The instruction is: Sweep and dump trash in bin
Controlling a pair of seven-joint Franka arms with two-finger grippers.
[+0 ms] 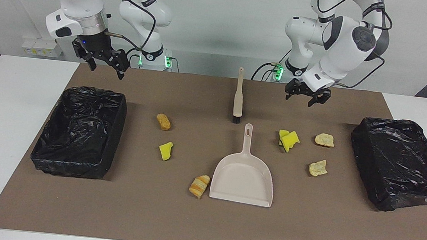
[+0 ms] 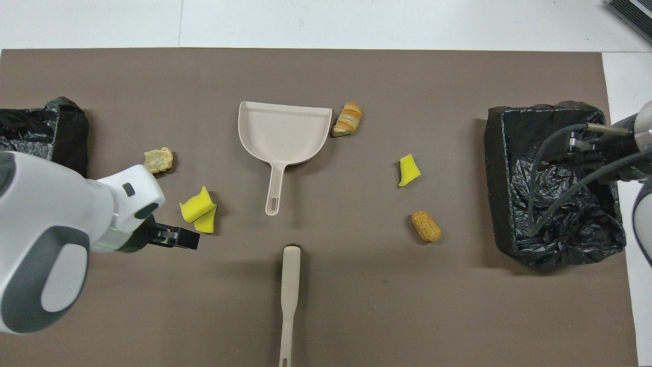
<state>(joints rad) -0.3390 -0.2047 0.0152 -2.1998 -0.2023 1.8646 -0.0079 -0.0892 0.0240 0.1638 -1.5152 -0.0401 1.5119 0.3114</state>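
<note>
Hovering with fingers spread and nothing held, the left gripper (image 1: 305,96) is positioned over the mat near the yellow sponge chunks (image 1: 288,140); the right gripper (image 1: 105,61) is likewise spread, over the mat's edge by one black-lined bin (image 1: 79,130). Trash is scattered around the dustpan (image 1: 243,177): croissant piece (image 1: 199,185) touching its rim, brush (image 1: 238,97) just beside its handle, nearer the robots

A plain pale wall (image 1: 223,19) fills the top of the facing view; a white table (image 1: 1,123) spans the frame, a brown mat (image 1: 172,218) covering its middle; a white socket strip (image 1: 40,46) sits at the upper left; light falls evenly, with soft shadows.
</note>
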